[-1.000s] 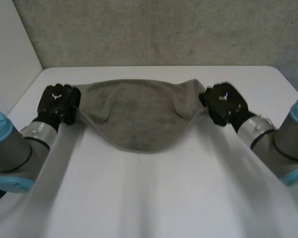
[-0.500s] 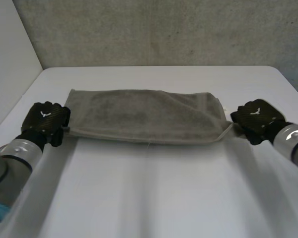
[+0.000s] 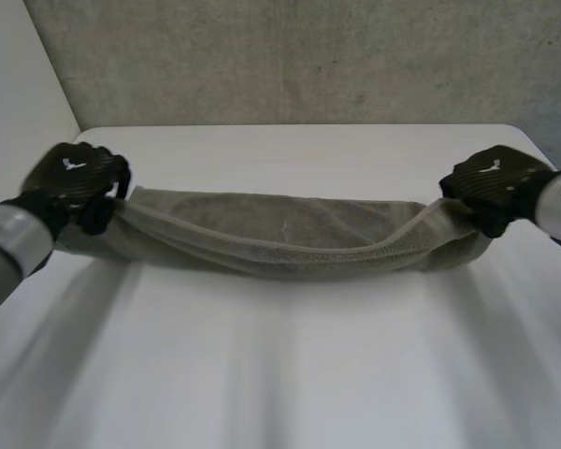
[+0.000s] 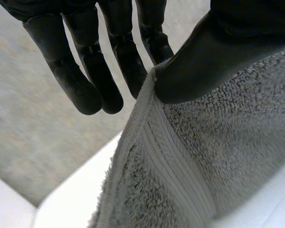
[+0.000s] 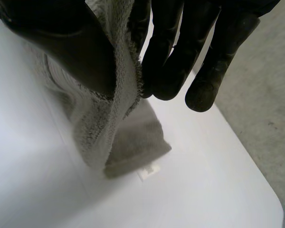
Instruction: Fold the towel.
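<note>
- Across the middle of the white bench (image 3: 290, 374), the grey towel (image 3: 290, 238) hung as a long, narrow band between the two hands. Its ends were lifted and its middle sagged low; whether the middle touched the bench could not be told.
- At the band's left end, the left hand (image 3: 75, 178) held the towel. Its wrist view showed the thumb (image 4: 204, 57) pressing the hemmed edge against nearly straight fingers (image 4: 85, 80), a pinch and not a fist.
- At the right end, the right hand (image 3: 496, 182) held it the same way, with the cloth caught between the thumb and fingers (image 5: 171, 61) that were only slightly bent. From there the towel dropped to the bench, where a small white label (image 5: 149, 170) showed beside its lower corner.
- A second earlier the towel had drooped from the hands as a wide sheet. Half a second earlier it had been spread as a single sheet, with both hands holding its near edge stretched above the bench. Now both hands had risen and taken the ends up with them.
- No fold therefore seemed to be made yet, and the lift looked like part of a swing to spread out the open towel.
- Both pinches were shallow, so the towel's edge might slide out if either grip eased.
</note>
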Available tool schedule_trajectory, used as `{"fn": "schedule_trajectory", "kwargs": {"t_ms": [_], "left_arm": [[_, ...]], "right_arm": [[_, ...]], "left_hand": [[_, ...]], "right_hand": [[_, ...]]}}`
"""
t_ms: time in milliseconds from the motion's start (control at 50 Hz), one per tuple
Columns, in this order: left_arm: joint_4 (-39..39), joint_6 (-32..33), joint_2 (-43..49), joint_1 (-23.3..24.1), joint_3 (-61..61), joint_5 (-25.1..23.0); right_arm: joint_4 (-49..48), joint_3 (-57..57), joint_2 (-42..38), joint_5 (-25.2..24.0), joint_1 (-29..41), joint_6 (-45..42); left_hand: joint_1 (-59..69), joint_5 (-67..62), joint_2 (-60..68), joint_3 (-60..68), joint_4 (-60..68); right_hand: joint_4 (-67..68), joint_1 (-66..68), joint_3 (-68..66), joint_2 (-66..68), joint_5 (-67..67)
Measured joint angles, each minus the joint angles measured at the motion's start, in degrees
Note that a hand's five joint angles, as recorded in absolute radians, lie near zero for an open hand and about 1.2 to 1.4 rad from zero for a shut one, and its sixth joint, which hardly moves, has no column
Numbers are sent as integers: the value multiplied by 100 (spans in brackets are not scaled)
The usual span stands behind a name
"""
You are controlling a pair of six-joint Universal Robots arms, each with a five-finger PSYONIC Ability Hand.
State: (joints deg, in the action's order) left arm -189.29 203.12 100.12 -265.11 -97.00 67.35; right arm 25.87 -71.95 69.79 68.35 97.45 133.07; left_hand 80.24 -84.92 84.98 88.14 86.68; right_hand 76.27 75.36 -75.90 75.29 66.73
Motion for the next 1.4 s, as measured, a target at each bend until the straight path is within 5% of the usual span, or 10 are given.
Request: {"fn": "schedule_trajectory", "kwargs": {"t_ms": [180, 300, 360, 460, 580, 680, 840, 1120, 1280, 1400], "left_arm": [[2341, 695, 2722, 498, 3381, 423], [3467, 1069, 4084, 742, 5612, 670], [3029, 858, 4175, 809, 6542, 845], [865, -243, 3587, 860, 7238, 1612], [-1408, -1217, 2768, 819, 6575, 2331], [-2144, -1384, 2422, 790, 5644, 2257], [-2114, -1302, 2381, 763, 4321, 1772], [-2117, -365, 2469, 443, 1685, 763], [-2126, 452, 2270, 98, 605, 455], [-2096, 588, 1717, -117, 1, 437]], "right_arm": [[328, 2494, -2027, 1534, 1055, -1567], [-777, 4339, -2710, 1863, 1444, -1153], [-1784, 4855, -2768, 1982, 1499, -501], [-3574, 4848, -2318, 2183, 1457, 694], [-4217, 4341, -1816, 2227, 1398, 1124], [-3850, 3967, -1803, 2176, 1431, 1029], [-3411, 3248, -1907, 1852, 1461, 910], [-3317, 841, -1937, 85, 1416, 277], [-3310, -291, -1548, 19, 1213, -527], [-3326, -878, -544, 259, 917, -430]], "left_hand": [[0, -41, 0, 4, 0], [0, -43, 0, 9, 8], [0, -43, 0, 12, 13], [0, -43, 0, 15, 13], [0, -43, 1, 15, 13], [0, -43, 0, 16, 13], [0, -55, 1, 17, 13], [0, -55, 1, 23, 13], [0, -55, 0, 24, 13], [1, -55, 0, 25, 13]], "right_hand": [[0, 0, 0, 0, 0], [0, 7, 0, 11, 0], [0, 0, 0, 25, 0], [0, 0, -1, 26, 0], [0, 0, -2, 27, 0], [0, 0, -10, 27, 0], [0, 0, -24, 27, 0], [0, 0, -24, 29, 1], [0, 0, -24, 29, 1], [0, 0, -24, 29, 1]]}}
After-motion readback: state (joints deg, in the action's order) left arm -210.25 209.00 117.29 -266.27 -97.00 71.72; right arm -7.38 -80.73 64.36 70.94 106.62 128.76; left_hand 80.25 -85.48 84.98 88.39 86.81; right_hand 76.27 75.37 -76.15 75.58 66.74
